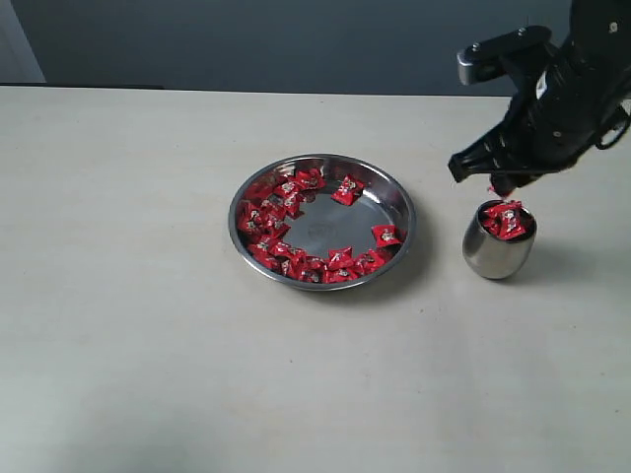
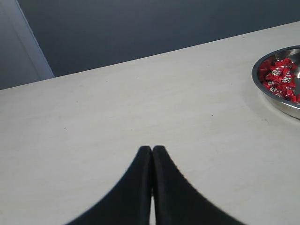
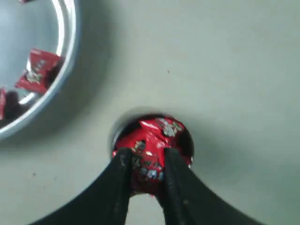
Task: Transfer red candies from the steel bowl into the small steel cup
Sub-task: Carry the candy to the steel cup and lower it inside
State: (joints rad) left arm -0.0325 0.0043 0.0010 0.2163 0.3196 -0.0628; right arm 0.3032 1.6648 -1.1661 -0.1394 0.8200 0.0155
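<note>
The steel bowl (image 1: 398, 203) sits beside the small steel cup (image 1: 498, 258) on the worktop (image 1: 148, 345). My right fingers (image 3: 123, 180) pinch a shiny red candy (image 3: 148, 171) over the heaped cup; my left fingers (image 2: 136, 187) are pressed together.

Shiny red candies (image 1: 272, 213) ring the steel bowl (image 1: 405, 211); more fill the small steel cup (image 1: 498, 258)

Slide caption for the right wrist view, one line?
Right end effector holds a red candy over the candy-filled small steel cup, steel bowl alongside.
</note>
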